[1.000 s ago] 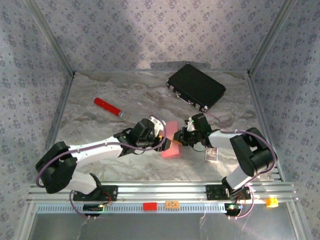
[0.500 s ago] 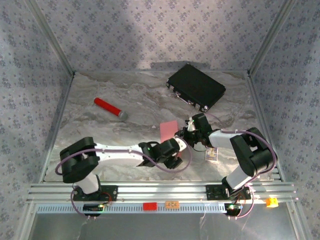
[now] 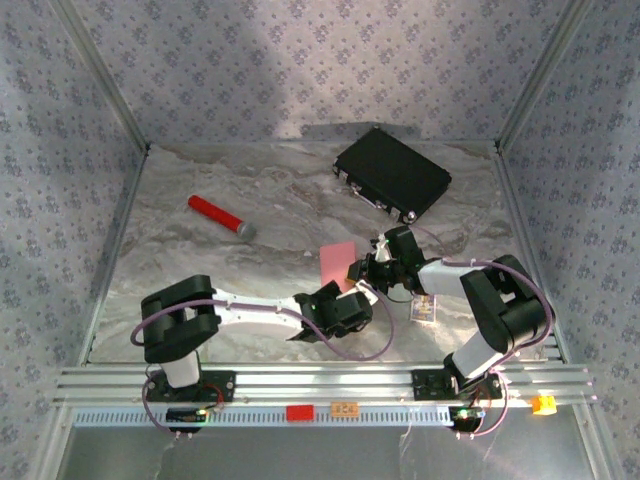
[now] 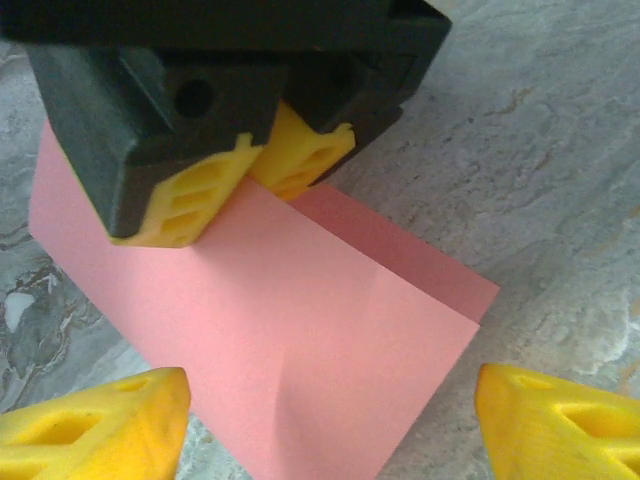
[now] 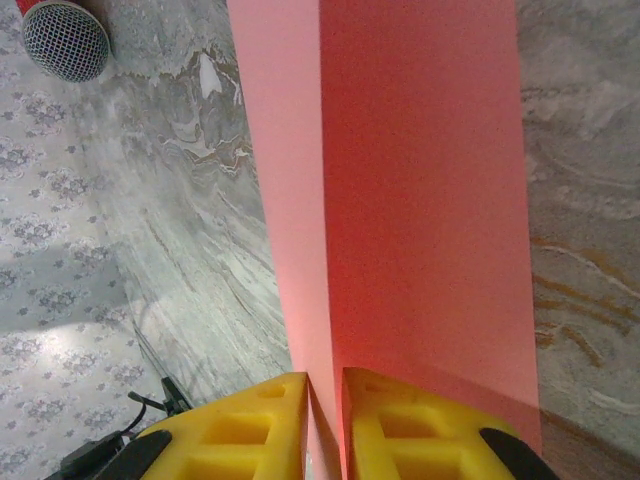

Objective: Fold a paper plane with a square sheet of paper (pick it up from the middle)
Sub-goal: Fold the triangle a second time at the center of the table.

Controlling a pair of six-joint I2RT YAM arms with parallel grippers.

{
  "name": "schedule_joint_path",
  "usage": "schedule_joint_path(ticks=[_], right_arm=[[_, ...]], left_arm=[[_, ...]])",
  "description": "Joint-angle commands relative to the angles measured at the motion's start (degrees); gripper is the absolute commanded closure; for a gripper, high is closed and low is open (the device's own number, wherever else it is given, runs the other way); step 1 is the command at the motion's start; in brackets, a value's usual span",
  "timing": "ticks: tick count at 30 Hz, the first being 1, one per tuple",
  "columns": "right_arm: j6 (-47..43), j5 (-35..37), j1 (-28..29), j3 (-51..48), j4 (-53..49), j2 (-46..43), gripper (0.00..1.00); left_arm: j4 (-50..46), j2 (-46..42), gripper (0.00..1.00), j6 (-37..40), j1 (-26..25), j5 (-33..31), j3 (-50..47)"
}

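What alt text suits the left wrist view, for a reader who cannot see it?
The right tool pinches a folded pink paper at its upper edge, over a grey marbled table. The left tool stands open, its yellow fingertips at the bottom corners.

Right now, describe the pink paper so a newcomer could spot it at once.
On the marble table, look in front of the black case. The folded salmon-pink paper is pinched in the right gripper; flat and pale, unlike the round red cylinder farther left.
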Motion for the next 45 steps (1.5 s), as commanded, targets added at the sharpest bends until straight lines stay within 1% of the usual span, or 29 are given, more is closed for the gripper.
schedule_joint_path(ticks=[1,10,14,18,21,23,24,26,29,35,37,38,40,43,45], right_arm=[[0.8,-0.8,-0.4,0.2,0.2,-0.3,0.81],[0.9,-0.5,-0.6,-0.2,0.1,-0.4,0.80],[1.0,-0.3,-0.7,-0.3,0.2,-0.5,0.80],[1.1,0.0,-0.8,-0.4,0.2,-0.5,0.80],[1.2,0.1,-0.9,-0.6,0.2,-0.6,0.80],[1.2,0.3,-1.0,-0.8,0.2,-0.7,0.79],[1.3,0.4,-1.1,-1.0,0.3,-0.8,0.79],[1.4,0.8,-1.3,-1.4,0.3,-1.3,0.78],[2.0,1.8,-2.1,-2.4,0.4,-2.5,0.77],[1.7,2.3,-5.2,-4.8,-1.1,-6.8,0.71],[1.1,2.7,-6.4,-5.4,-2.7,-9.0,0.68],[0.7,2.8,-6.9,-5.5,-3.8,-10.0,0.67],[-0.1,3.2,-7.5,-5.6,-6.4,-12.4,0.67],[-0.6,3.7,-7.6,-6.0,-9.3,-15.8,0.64],[0.1,3.6,-7.4,-6.9,-9.7,-17.7,0.64]], left_arm=[[-0.3,1.2,0.31,1.0,-0.4,-2.4,2.2],[0.0,0.5,0.54,1.0,-0.4,-1.1,1.6],[0.6,-0.5,0.62,0.6,-0.4,-0.6,0.7],[1.0,-1.3,0.72,-0.5,-0.4,0.4,0.2],[1.1,-1.5,0.83,-1.4,-0.4,1.1,0.0],[1.4,-1.8,0.85,-1.8,-0.4,1.7,-0.2],[1.4,-1.9,0.88,-2.2,-0.3,2.0,-0.4],[1.5,-2.1,0.94,-2.8,-0.1,3.0,-0.5],[2.3,-3.1,1.00,-4.5,1.0,6.6,-1.3],[6.8,-6.6,1.00,-9.0,5.9,19.3,-4.8],[8.4,-7.5,0.98,-10.1,7.7,23.8,-5.7],[8.6,-7.6,0.97,-10.6,8.4,25.1,-5.9],[9.0,-7.7,0.96,-11.2,9.4,27.0,-6.1],[8.6,-7.7,0.95,-11.1,9.9,27.0,-6.1],[8.3,-7.5,0.95,-11.3,10.0,26.8,-5.9]])
